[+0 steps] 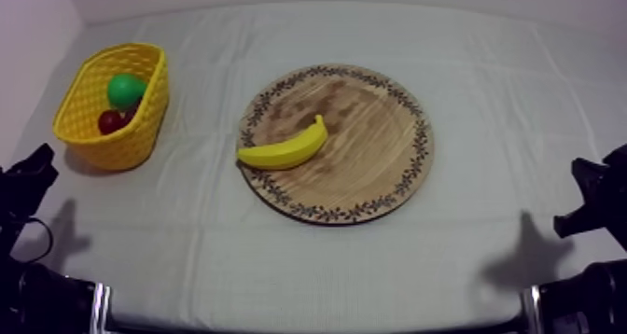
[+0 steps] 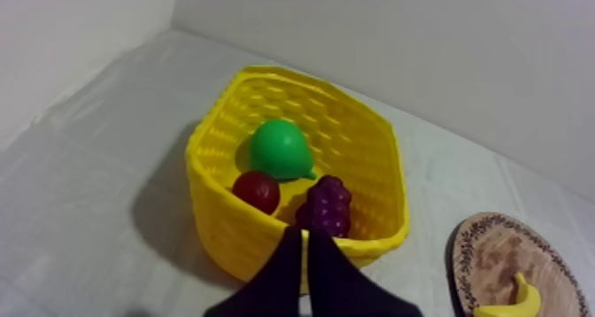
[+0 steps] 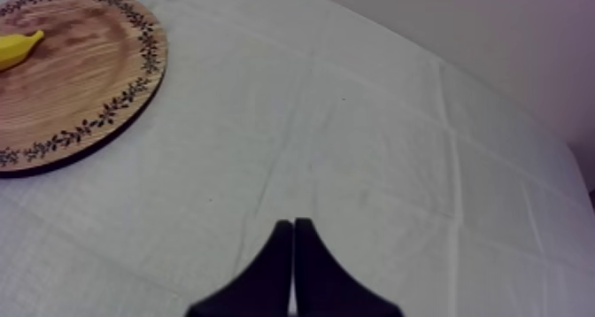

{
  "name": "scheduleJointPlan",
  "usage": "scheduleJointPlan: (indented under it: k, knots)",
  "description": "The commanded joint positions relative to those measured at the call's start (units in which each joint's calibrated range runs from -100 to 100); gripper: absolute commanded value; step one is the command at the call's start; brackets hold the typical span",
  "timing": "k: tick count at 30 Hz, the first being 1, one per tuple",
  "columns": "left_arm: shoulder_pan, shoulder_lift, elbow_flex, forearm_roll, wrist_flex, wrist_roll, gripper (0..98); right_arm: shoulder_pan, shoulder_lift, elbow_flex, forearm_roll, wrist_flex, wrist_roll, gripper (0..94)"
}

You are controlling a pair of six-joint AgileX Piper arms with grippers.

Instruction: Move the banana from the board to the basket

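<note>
No readable text, no numbers (wooden board (image 1: 373, 137) rim merely patterned)

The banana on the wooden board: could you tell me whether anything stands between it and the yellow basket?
Nothing visible does: only bare cloth lies between the banana and the yellow basket, which holds a pear, a small red fruit and grapes.
</note>
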Motion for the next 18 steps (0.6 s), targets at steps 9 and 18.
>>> scheduleJointPlan:
  k: [9,18]
  knots:
    - [-0.12,-0.02,-0.05,-0.01,-0.05,-0.01,0.1,0.02,0.0,0.01,0.0,0.0,0.01,0.3]
    - [9.58,-0.25,-0.49,0.06,1.45,-1.36,0.1,0.02,0.0,0.01,0.0,0.0,0.01,0.3]
